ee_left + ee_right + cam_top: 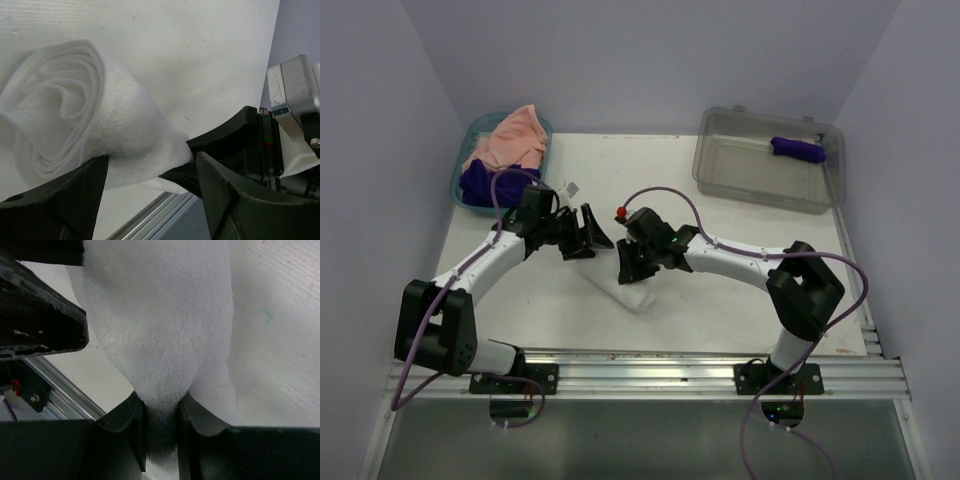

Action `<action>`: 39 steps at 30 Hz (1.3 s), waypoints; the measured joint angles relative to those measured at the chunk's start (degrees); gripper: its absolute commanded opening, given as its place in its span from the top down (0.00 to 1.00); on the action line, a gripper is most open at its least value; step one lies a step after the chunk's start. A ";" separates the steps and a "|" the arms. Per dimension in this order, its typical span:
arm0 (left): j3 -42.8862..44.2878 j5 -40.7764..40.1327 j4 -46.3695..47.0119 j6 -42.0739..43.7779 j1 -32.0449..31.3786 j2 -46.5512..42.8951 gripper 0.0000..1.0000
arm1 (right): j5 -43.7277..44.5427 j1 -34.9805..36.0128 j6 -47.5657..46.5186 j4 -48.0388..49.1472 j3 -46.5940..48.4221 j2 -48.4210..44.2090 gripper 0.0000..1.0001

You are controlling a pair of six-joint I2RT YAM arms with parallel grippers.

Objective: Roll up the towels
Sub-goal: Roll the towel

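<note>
A white towel [636, 291] lies as a loose roll on the table's middle. In the left wrist view its spiral end [70, 110] faces me. My right gripper [631, 266] is shut on a fold of the white towel [160, 315], the cloth pinched between its jaws [160, 407]. My left gripper [588, 236] hovers open at the roll's left side, its fingers straddling the roll's edge [150, 165] without squeezing it. A peach-pink towel [516, 134] and a dark purple towel [485, 181] lie crumpled in the teal basket. A rolled purple towel [798, 149] rests in the clear bin.
The teal basket [462, 172] stands at the back left, the clear grey bin [725, 165] at the back right. A metal rail [650, 368] runs along the near table edge. Grey walls close in both sides.
</note>
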 measured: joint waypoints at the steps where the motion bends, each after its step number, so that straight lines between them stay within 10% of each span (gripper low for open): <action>1: -0.76 0.04 0.83 -0.22 0.00 0.04 0.25 | -0.81 -0.33 0.17 -0.02 0.15 0.31 0.98; 12: -3.15 1.38 9.51 -1.84 0.00 7.32 0.26 | -9.57 -5.29 -1.09 -4.26 5.14 5.29 0.87; 19: -2.75 2.40 11.06 -2.43 0.00 9.07 0.26 | -5.20 -4.87 -3.50 -6.99 6.21 4.48 0.42; 39: -2.62 2.75 10.21 -2.69 -0.07 9.20 0.26 | 18.45 8.07 -14.86 -11.61 4.04 -3.15 0.23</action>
